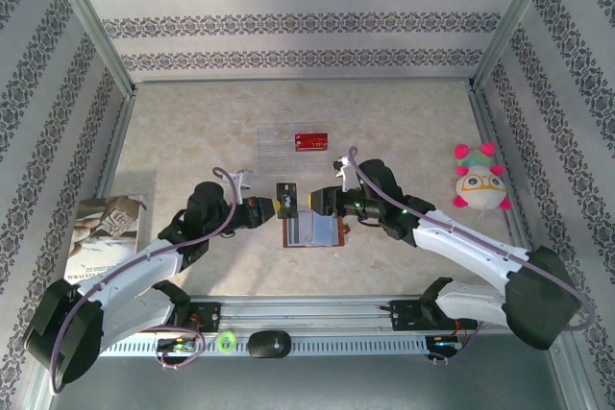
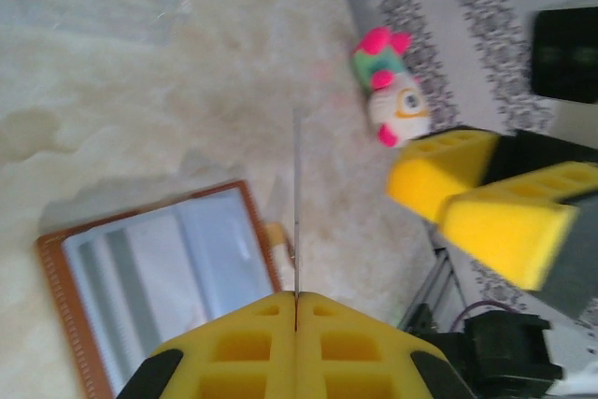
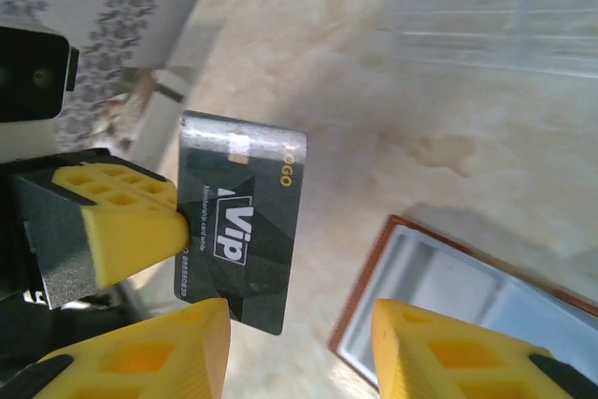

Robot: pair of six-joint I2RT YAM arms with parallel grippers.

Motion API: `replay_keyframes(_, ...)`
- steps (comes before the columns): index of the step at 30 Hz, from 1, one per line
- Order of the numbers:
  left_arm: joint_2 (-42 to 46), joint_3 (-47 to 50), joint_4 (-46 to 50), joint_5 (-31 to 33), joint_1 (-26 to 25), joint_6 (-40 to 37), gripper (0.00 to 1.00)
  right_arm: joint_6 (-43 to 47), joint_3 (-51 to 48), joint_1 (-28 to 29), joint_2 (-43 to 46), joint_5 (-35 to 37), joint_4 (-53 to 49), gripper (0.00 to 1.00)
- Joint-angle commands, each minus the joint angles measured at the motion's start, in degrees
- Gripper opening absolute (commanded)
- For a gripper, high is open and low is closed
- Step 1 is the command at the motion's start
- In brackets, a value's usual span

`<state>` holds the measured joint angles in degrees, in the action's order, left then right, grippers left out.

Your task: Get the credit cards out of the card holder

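Paper first: a printed booklet lies well to the left of the card holder, near the table's left edge. Closer in, the left gripper hangs just left of the card holder's far edge, its yellow pads pressed together on the black card. The left wrist view shows that card edge-on as a thin line rising from the closed gripper. The right wrist view shows its face, with pale "VIP" print, lifted clear of the wallet. The card holder itself lies spread open on the table, brown border around grey-blue lining. Beyond its far edge and apart from it, the red card rests on a clear tray. Just right of the black card, over the holder's far right corner, the right gripper has its jaws spread wide and grips nothing. A plush toy sits well to the holder's right.
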<state>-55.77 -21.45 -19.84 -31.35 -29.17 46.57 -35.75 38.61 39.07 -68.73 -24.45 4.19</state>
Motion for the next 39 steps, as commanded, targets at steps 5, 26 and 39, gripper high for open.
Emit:
replay_keyframes(5,4.03,1.8,-10.6,-2.48,0.46,1.98,0.0,-8.26,-5.38,-0.77,-2.92,-15.15,22.51,0.49)
replay_keyframes(26,0.57,3.26,-18.65,-5.97,0.51,6.04,0.0,-13.61,-4.42,-2.71,-6.07,-17.52,31.32,0.34)
replay_keyframes(39,1.44,2.0,-11.63,-2.47,0.89,7.25,0.63,-8.98,0.38,-3.92,-5.75,-19.15,22.4,0.0)
